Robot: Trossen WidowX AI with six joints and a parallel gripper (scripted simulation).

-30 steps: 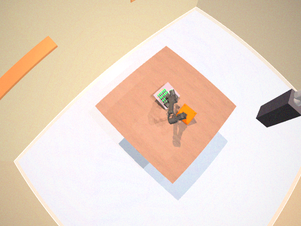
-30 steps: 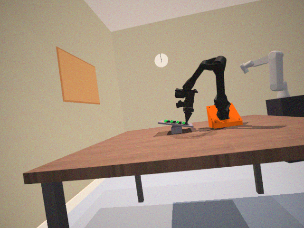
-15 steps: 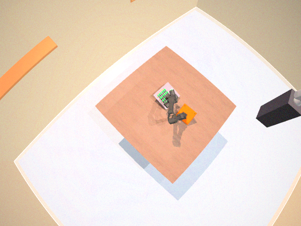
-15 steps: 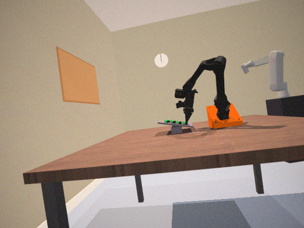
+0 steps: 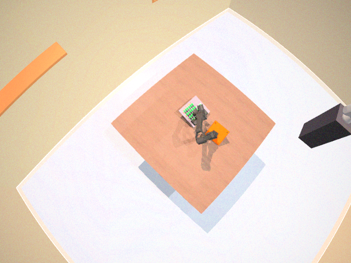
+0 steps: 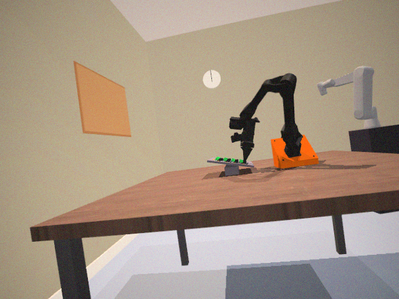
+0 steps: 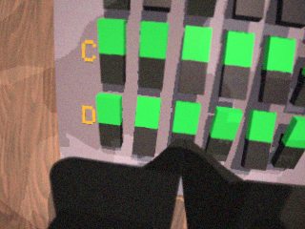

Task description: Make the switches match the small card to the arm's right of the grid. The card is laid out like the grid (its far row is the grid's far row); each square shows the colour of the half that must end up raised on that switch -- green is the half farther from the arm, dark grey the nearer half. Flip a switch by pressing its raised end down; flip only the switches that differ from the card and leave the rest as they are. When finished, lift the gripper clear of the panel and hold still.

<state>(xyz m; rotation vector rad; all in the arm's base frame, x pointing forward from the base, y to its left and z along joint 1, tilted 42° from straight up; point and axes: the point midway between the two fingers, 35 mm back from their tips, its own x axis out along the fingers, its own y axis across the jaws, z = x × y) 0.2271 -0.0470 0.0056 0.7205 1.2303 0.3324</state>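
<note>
The pale switch panel [image 5: 195, 99] [image 7: 71, 29] stands tilted on a grey block [image 6: 231, 169]. In the wrist view, rows C and D show green far halves and dark near halves; some switches at the right are cut off. My gripper [image 6: 245, 161] [image 7: 182, 146] is shut and empty. Its tip is low at the panel's near edge, over the dark half of the third switch [image 7: 186, 117] in row D, partly hiding it. I cannot tell whether it touches. Which halves are raised is hard to tell. The card cannot be made out; the arm covers part of the panel.
The orange base block [image 5: 222, 130] [image 6: 278, 157] carries the arm close beside the panel on the wooden table [image 5: 158, 113] [image 6: 193, 196]. A white robot arm [image 6: 363, 93] stands on a dark stand [image 5: 323, 127] away from the table.
</note>
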